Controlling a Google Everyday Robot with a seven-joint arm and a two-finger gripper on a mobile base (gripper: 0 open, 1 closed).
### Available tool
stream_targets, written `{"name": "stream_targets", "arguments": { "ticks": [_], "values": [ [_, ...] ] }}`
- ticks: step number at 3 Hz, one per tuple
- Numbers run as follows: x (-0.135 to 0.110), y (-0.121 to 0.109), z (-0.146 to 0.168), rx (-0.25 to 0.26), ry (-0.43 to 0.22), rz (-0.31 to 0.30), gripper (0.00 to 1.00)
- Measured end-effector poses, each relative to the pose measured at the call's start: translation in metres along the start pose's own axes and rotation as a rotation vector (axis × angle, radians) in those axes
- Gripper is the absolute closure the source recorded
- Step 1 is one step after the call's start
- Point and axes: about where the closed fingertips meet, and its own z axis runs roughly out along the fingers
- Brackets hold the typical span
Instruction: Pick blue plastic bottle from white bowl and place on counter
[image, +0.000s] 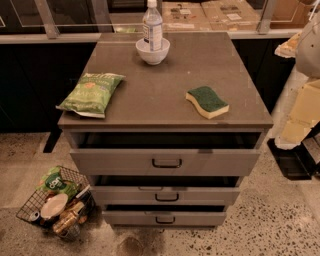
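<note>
The gripper itself cannot be made out. Only pale segments of the arm (306, 100) show at the right edge, off the side of the bench (150, 95) and well apart from everything on it, so I cannot tell whether the gripper is spread or pressed together.

The blue plastic bottle (152, 27) stands upright inside the white bowl (153, 52), its white cap on top, at the far edge of the bench near the middle. Nothing lies close around the bowl. A green chip bag (91, 93) lies flat at the near left, its corner hanging slightly over the left edge. A green-topped yellow sponge (207, 101) lies at the near right. Both are well apart from the bowl.

The benchtop is matte grey-brown. Below it, three grey drawers (166, 161) with dark handles are each pulled out somewhat. On the speckled floor (270, 220) to the left sits a wire basket (31, 202) holding packets, a can and a white dish. Behind the bench runs a ledge with flattened cardboard (200, 15).
</note>
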Motion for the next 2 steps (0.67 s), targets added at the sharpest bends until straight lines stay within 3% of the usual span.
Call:
{"name": "stream_targets", "arguments": {
  "ticks": [1,2],
  "values": [
    [0.0,0.0,0.0,0.0,0.0,0.0,0.0],
    [-0.006,-0.025,-0.001,0.066,-0.073,0.019,0.0]
  ]
}}
